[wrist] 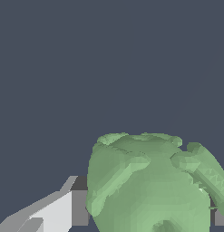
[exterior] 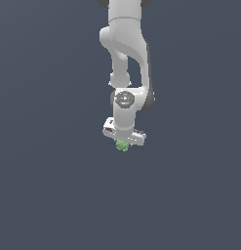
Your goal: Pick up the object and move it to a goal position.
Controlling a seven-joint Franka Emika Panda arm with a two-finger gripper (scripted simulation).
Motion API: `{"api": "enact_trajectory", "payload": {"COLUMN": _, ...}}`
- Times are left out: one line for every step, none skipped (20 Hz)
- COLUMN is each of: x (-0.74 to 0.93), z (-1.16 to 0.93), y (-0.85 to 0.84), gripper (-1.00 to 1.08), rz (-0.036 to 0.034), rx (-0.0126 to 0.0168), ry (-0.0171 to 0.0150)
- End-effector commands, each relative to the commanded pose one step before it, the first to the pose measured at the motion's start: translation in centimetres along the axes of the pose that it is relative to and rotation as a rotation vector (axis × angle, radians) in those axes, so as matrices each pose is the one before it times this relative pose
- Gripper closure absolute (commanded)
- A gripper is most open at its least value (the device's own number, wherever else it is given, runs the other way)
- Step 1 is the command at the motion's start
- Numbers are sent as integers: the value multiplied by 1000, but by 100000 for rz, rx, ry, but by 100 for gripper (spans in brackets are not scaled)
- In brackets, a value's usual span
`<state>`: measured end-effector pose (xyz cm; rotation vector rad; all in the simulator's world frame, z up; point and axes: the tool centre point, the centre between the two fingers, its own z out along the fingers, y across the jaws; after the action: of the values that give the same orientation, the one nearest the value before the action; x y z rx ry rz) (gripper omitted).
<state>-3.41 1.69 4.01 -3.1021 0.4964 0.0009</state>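
Note:
The object point(exterior: 122, 146) is a small, lumpy light-green blob that hangs just under the white hand of my arm, near the middle of the exterior view. My gripper point(exterior: 123, 142) points straight down over it, and its fingers are hidden there by the hand and the blob. In the wrist view the object point(wrist: 149, 181) fills the space between the two fingers. One grey-white finger point(wrist: 63, 210) presses against its side. The other finger point(wrist: 220, 218) only peeks out behind it at the frame edge. My gripper point(wrist: 147, 216) is shut on the object.
A plain dark grey-blue surface surrounds the arm in both views. No other objects, containers or edges show. No goal marker shows.

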Motion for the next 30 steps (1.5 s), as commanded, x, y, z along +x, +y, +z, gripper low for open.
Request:
{"api": "enact_trajectory", "payload": {"x": 37, "z": 81, "y": 21, "gripper": 108, "rz": 48, "rx": -6, "ry": 43}}
{"api": "enact_trajectory", "payload": {"x": 0, "z": 0, "y": 0, "gripper": 108, "rz": 0, "rx": 0, "ry": 0}}
{"api": "enact_trajectory", "payload": {"x": 0, "z": 0, "y": 0, "gripper": 108, "rz": 0, "rx": 0, "ry": 0}}
{"api": "enact_trajectory", "payload": {"x": 0, "z": 0, "y": 0, "gripper": 108, "rz": 0, "rx": 0, "ry": 0}}
{"api": "enact_trajectory", "payload": {"x": 0, "z": 0, "y": 0, "gripper": 108, "rz": 0, "rx": 0, "ry": 0}}
{"api": "enact_trajectory", "payload": {"x": 0, "z": 0, "y": 0, "gripper": 108, "rz": 0, "rx": 0, "ry": 0}}
{"api": "enact_trajectory", "payload": {"x": 0, "z": 0, "y": 0, "gripper": 108, "rz": 0, "rx": 0, "ry": 0}}
{"api": "enact_trajectory", "payload": {"x": 0, "z": 0, "y": 0, "gripper": 108, "rz": 0, "rx": 0, "ry": 0}}
{"api": "enact_trajectory", "payload": {"x": -25, "z": -78, "y": -37, "gripper": 108, "rz": -42, "rx": 55, "ry": 6}}
{"api": "enact_trajectory", "payload": {"x": 24, "z": -12, "y": 11, "gripper": 108, "rz": 0, "rx": 0, "ry": 0}}
{"api": "enact_trajectory", "payload": {"x": 72, "z": -35, "y": 32, "gripper": 108, "rz": 0, "rx": 0, "ry": 0}}
{"api": "enact_trajectory", "payload": {"x": 120, "z": -58, "y": 53, "gripper": 108, "rz": 0, "rx": 0, "ry": 0}}
{"api": "enact_trajectory", "payload": {"x": 167, "z": -81, "y": 73, "gripper": 108, "rz": 0, "rx": 0, "ry": 0}}
{"api": "enact_trajectory", "payload": {"x": 213, "z": -103, "y": 93, "gripper": 108, "rz": 0, "rx": 0, "ry": 0}}
{"api": "enact_trajectory", "payload": {"x": 258, "z": -125, "y": 113, "gripper": 108, "rz": 0, "rx": 0, "ry": 0}}
{"api": "enact_trajectory", "payload": {"x": 302, "z": -146, "y": 132, "gripper": 108, "rz": 0, "rx": 0, "ry": 0}}
{"api": "enact_trajectory", "payload": {"x": 344, "z": -166, "y": 150, "gripper": 108, "rz": 0, "rx": 0, "ry": 0}}
{"api": "enact_trajectory", "payload": {"x": 385, "z": -185, "y": 167, "gripper": 108, "rz": 0, "rx": 0, "ry": 0}}
{"api": "enact_trajectory", "payload": {"x": 423, "z": -203, "y": 183, "gripper": 108, "rz": 0, "rx": 0, "ry": 0}}
{"api": "enact_trajectory", "payload": {"x": 460, "z": -220, "y": 198, "gripper": 108, "rz": 0, "rx": 0, "ry": 0}}
{"api": "enact_trajectory", "payload": {"x": 495, "z": -237, "y": 212, "gripper": 108, "rz": 0, "rx": 0, "ry": 0}}
{"api": "enact_trajectory", "payload": {"x": 528, "z": -252, "y": 225, "gripper": 108, "rz": 0, "rx": 0, "ry": 0}}
{"api": "enact_trajectory", "payload": {"x": 559, "z": -265, "y": 237, "gripper": 108, "rz": 0, "rx": 0, "ry": 0}}
{"api": "enact_trajectory", "payload": {"x": 588, "z": -278, "y": 247, "gripper": 108, "rz": 0, "rx": 0, "ry": 0}}
{"api": "enact_trajectory", "payload": {"x": 615, "z": -290, "y": 257, "gripper": 108, "rz": 0, "rx": 0, "ry": 0}}
{"api": "enact_trajectory", "payload": {"x": 637, "z": -299, "y": 259, "gripper": 108, "rz": -4, "rx": -67, "ry": 18}}
{"api": "enact_trajectory", "payload": {"x": 662, "z": -309, "y": 273, "gripper": 108, "rz": 0, "rx": 0, "ry": 0}}
{"api": "enact_trajectory", "payload": {"x": 682, "z": -317, "y": 279, "gripper": 108, "rz": 0, "rx": 0, "ry": 0}}
{"api": "enact_trajectory", "payload": {"x": 695, "z": -322, "y": 282, "gripper": 108, "rz": 0, "rx": 0, "ry": 0}}
{"api": "enact_trajectory", "payload": {"x": 681, "z": -313, "y": 274, "gripper": 108, "rz": 0, "rx": 0, "ry": 0}}
